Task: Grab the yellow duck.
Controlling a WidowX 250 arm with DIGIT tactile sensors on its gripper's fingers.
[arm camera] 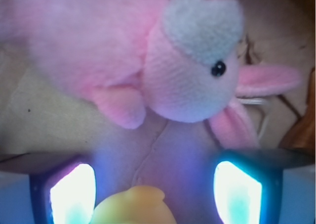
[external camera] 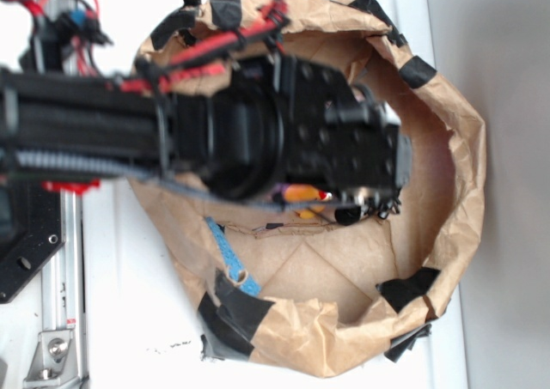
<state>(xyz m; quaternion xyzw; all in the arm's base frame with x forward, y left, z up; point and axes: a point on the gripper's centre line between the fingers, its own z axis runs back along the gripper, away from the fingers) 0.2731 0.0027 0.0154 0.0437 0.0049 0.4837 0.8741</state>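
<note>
- Left finger pad (arm camera: 73, 194): I saw it glowing, clear of the toy.
- The yellow duck (arm camera: 133, 206) sat between both pads, nearer the left one, below the pink bunny (arm camera: 148, 61).
- My hand (arm camera: 153, 197) stood wide, holding nothing.

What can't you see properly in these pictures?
- Yellow duck: wrist view, bottom edge cuts off most of it.
- Claw: wrist view, glowing fingers stand either side of the duck; contact can't be told.
- Pink bunny: exterior view, the arm hides it.
- Brown thing: wrist view, right edge, cut off and blurred.
</note>
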